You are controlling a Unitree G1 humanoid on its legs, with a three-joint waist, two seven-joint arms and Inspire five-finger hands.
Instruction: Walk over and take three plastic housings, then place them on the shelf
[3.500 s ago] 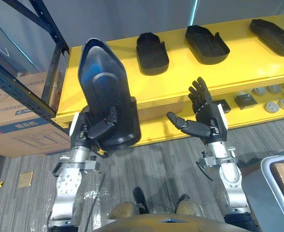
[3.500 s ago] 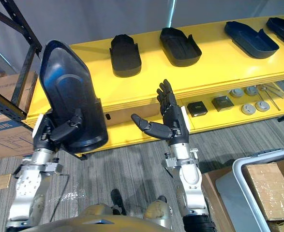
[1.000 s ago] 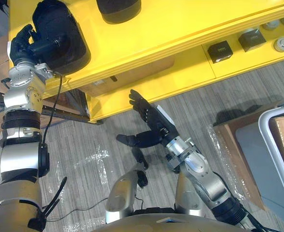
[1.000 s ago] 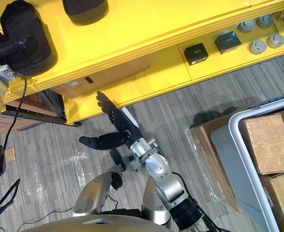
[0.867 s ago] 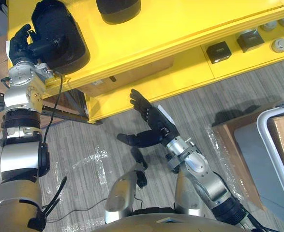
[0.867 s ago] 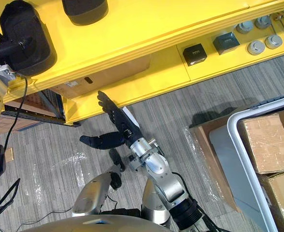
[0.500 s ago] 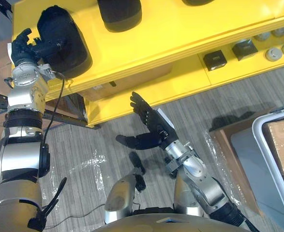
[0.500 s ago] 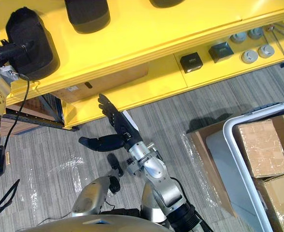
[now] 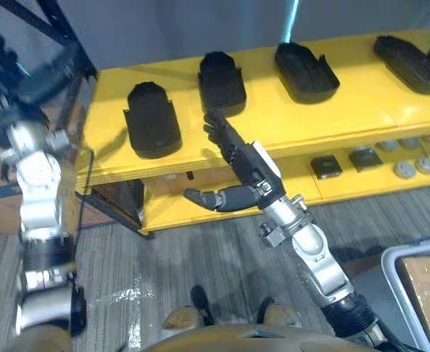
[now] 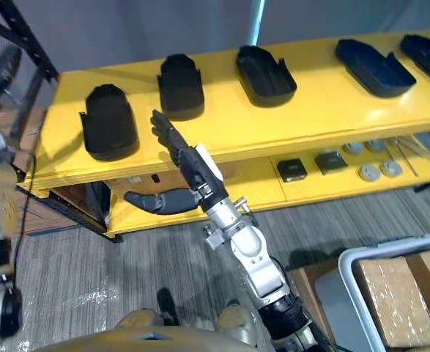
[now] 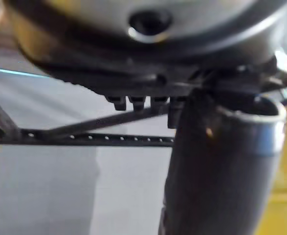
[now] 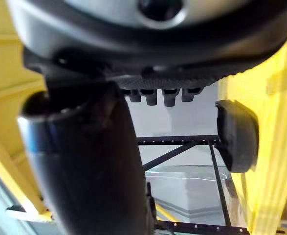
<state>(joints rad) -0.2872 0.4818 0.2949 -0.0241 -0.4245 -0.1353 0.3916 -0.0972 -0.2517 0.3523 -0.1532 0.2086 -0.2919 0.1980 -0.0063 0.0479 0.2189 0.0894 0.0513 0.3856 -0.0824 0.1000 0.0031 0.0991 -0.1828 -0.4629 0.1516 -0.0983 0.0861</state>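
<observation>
**Head views, looking down on the yellow shelf (image 9: 361,110).** 5 black plastic housings lie in a row on its top board, and neither hand holds one.

- **Housings:** The leftmost housing (image 9: 152,121) rests flat near the shelf's left end. Its long axis runs from the front edge toward the back, parallel to the second housing (image 9: 222,82) just beside it.
- **Right hand:** The right hand (image 9: 242,170) hangs against the shelf's front edge, empty, with fingers straight and spread and the thumb out to the robot's left. Its fingertips point at the gap between these 2 housings.
- **Left hand:** The left hand (image 11: 216,166) is raised well apart to the left, by the dark rack upright (image 9: 61,33). Its wrist view shows straight fingers with nothing against the thumb.

**Judgement:** The right hand is the nearer of the 2. The leftmost housing lies ahead of it and to its left, side-on to the palm. Any reach from here would therefore meet the housing's long flank, not its short front end. Whether 3 housings have been delivered cannot be told.
</observation>
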